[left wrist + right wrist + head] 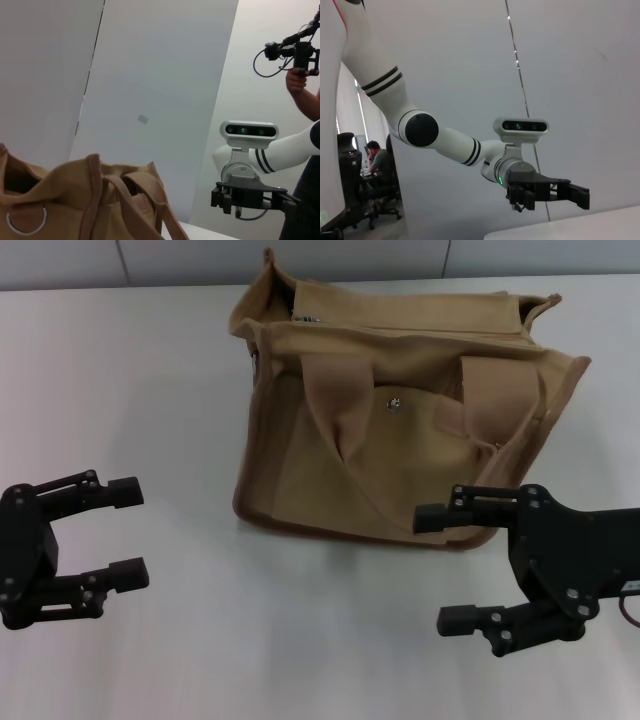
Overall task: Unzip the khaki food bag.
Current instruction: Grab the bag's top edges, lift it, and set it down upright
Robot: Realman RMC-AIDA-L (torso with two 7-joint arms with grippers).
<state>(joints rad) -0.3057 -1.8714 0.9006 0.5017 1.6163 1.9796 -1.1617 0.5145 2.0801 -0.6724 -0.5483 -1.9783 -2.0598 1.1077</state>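
The khaki food bag [400, 440] stands upright on the white table [150, 380], its front pocket with a metal snap [396, 403] facing me and two wide handles hanging down the front. A small metal zipper pull [306, 318] shows at the left end of the top. My left gripper [128, 533] hovers open, well to the left of the bag and nearer to me. Open as well, my right gripper [443, 570] hangs just in front of the bag's lower right corner. In the left wrist view the bag [75, 200] fills the lower left.
White wall panels stand behind the table. In the left wrist view a person [305, 85] holding a camera rig stands beyond my right arm. The right wrist view shows my left arm [445, 140] and a seated person [377, 165] far off.
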